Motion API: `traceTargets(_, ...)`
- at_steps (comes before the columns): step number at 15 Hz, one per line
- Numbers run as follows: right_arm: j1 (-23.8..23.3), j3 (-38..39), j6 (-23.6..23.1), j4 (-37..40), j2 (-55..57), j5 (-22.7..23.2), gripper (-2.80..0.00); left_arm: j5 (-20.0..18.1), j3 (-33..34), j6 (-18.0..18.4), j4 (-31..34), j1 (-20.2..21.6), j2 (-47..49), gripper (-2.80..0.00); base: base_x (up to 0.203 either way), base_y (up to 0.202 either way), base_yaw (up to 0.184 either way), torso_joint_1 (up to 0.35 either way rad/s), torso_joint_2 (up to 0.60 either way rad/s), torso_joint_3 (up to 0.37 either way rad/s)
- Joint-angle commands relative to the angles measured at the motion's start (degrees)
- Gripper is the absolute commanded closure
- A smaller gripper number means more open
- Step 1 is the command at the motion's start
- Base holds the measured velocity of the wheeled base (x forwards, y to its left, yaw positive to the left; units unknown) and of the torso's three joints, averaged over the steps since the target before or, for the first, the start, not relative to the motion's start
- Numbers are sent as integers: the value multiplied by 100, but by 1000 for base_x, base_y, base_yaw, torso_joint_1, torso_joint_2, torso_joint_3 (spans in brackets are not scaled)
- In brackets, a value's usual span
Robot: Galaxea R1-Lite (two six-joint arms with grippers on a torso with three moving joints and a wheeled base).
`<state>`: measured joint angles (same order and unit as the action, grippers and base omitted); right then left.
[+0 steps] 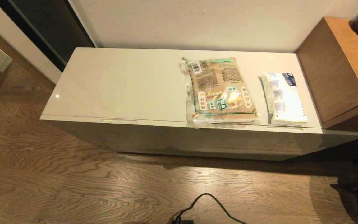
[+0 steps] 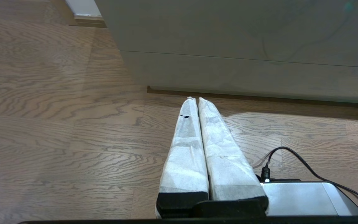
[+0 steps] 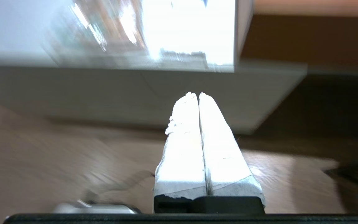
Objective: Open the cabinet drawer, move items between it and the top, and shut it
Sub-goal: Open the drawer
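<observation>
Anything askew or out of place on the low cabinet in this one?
Only the grain bag: its near edge hangs slightly past the front edge of the top, above the closed drawer. The tissue pack lies fully on the top. Nothing looks spilled or damaged.

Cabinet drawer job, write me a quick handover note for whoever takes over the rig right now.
Left gripper: shut, empty, low over the floor in front of the cabinet.
Right gripper: shut, empty, facing the cabinet front near its right end.
Cabinet drawer: closed.
On the top: grain bag right of centre, its front edge overhanging slightly; tissue pack beside it, nearer the brown wooden cabinet. No slippers in view.
Done: nothing evident.
Left: open the drawer, move items, close it.
</observation>
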<state>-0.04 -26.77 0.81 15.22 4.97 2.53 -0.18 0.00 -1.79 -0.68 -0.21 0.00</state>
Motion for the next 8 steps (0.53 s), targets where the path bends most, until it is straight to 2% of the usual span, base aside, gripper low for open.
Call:
traceTargets(1,0,-1697,503,1287,1256,76,0,1,0,1,-2,-4,1,0,0,0,0,0,0,0)
traceTargets(3,2,-2187,842,2080,2390,161,0,1,0,-4,-2,3,1,0,0,0,0,0,0,0)
traceTargets(5,7,-2264,1002,2379,3399,228,0,1,0,-5,-2,3,0,0,0,0,0,0,0,0)
traceTargets(8,55,-2107,1103,1962,4873,254,0,1,0,-5,-2,3,0,0,0,0,0,0,0,0)
